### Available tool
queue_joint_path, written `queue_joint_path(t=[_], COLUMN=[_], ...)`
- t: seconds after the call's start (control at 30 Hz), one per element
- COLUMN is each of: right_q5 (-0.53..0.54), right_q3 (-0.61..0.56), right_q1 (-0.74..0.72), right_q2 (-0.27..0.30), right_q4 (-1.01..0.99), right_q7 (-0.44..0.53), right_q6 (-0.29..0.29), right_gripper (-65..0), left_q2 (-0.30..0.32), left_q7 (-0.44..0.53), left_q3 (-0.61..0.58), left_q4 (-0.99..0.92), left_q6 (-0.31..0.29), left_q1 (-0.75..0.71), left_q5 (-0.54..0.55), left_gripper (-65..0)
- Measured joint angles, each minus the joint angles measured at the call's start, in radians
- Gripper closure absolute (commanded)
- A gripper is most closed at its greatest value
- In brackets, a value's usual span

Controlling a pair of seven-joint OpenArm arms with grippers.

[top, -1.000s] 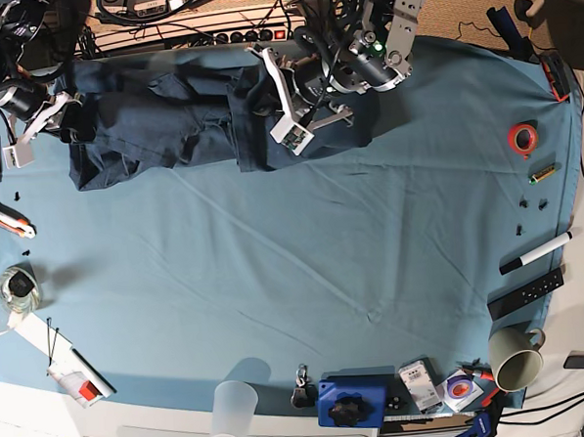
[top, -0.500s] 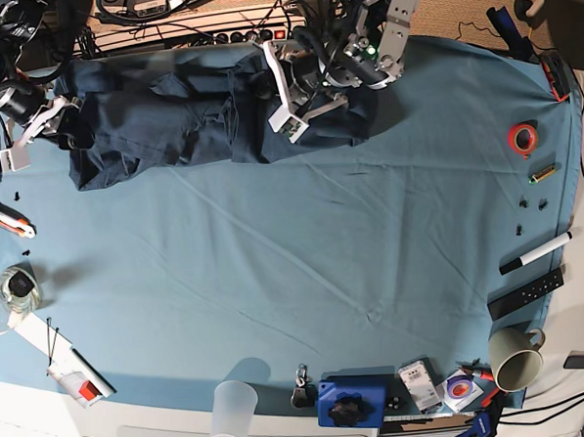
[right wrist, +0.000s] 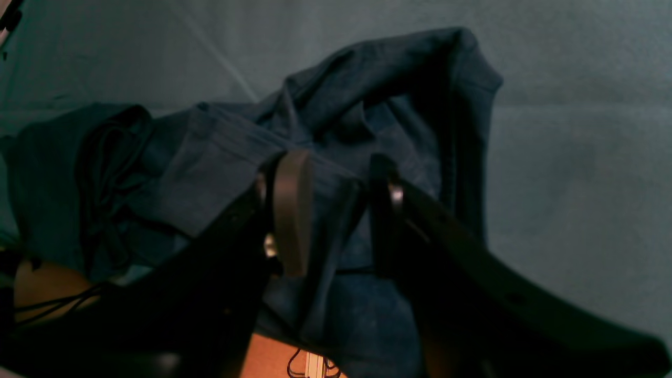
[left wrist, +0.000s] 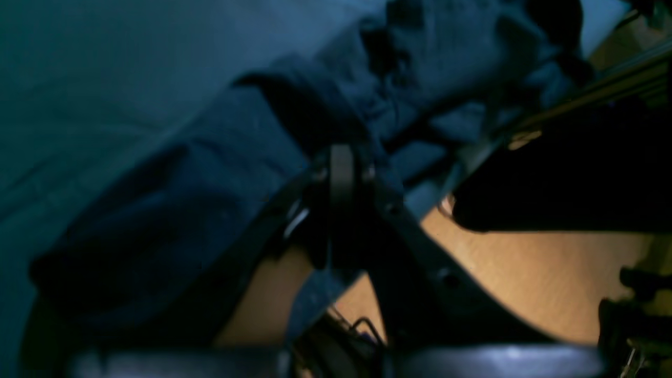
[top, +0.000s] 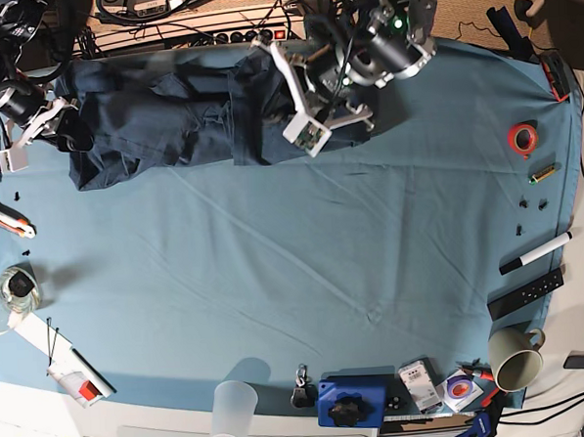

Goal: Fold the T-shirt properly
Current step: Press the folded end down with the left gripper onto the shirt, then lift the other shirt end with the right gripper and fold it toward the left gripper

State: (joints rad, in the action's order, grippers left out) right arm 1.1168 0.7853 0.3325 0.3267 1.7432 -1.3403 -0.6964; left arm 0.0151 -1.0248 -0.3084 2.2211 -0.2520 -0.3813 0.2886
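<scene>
- The crumpled dark navy-blue cotton T-shirt (top: 184, 121) lies at the far edge of the teal cloth-covered surface (top: 304, 267).
- Left pincer (left wrist: 341, 173) is clenched empty above its fabric.
- Right pincer (right wrist: 336, 210) holds nothing.

T-shirt (top: 169, 122) on table cloth (top: 304, 267) at far edge, cup (top: 233, 408) at near edge, mug (top: 515, 357) near right

there was one t-shirt (top: 169, 122), two cups (top: 232, 410), one marker (top: 536, 253), one tape roll (top: 522, 139), two arms (top: 390, 37).
</scene>
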Motion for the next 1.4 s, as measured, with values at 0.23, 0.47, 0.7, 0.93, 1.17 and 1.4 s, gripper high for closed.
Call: queue_joint_path(t=[0.23,0.47,0.7,0.93,1.17,1.4], right_q5=[-0.01,-0.072,-0.07,-0.123,-0.124,0.068], right_q3=[0.0,0.0,0.0,0.005,0.005,0.006], right_q1=[0.0,0.001,0.0,-0.061,-0.12,-0.129], right_q2=[0.002,0.002,0.002,0.002,0.05,0.119], right_q4=[0.0,0.0,0.0,0.0,-0.143,-0.377], right_q7=[-0.007,-0.066,-0.056,-0.021,-0.062,-0.073], right_q6=[0.0,0.0,0.0,0.0,-0.001,0.0], right_gripper=[-19.2,-32.5,-32.5,-32.5,-32.5,-32.5], left_q2=[0.027,0.027,0.027,0.027,0.027,0.027], left_q7=[0.0,0.001,0.001,0.001,0.001,0.01], left_q3=[0.0,0.0,0.0,0.0,0.0,0.0], left_q4=[0.02,0.02,0.02,0.02,0.02,0.02], left_q6=[0.0,0.0,0.0,0.0,-0.007,-0.007], left_q1=[-0.029,-0.04,-0.04,-0.039,-0.039,-0.039], left_q5=[-0.003,-0.004,-0.004,-0.003,-0.004,-0.004], left_gripper=[0.0,0.0,0.0,0.0,0.0,0.0])
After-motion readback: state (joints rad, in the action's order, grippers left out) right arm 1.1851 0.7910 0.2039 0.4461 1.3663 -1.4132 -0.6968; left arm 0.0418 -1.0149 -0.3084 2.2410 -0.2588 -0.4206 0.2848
